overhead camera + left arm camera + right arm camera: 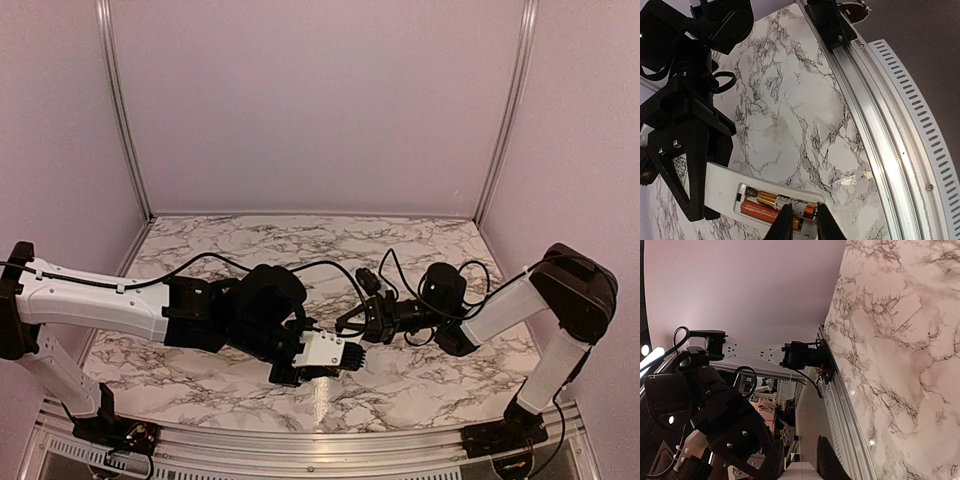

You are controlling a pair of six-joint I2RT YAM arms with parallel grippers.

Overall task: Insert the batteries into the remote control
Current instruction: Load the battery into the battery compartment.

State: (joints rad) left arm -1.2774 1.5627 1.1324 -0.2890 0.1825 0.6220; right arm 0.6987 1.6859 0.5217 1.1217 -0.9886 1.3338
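A white-and-grey marble table [430, 250] stands between plain lilac walls [320, 100]. Low in the centre of the top view, one remote control [328, 352] is held by the right gripper. The left gripper [804, 224] has its fingers slightly apart at the open bay. The right gripper [800, 466] has its fingers narrow around the other end. Two batteries [771, 200] lie side by side in the bay.

overhead camera looks down from behind; both close wrist cameras share the remote control [722, 187].
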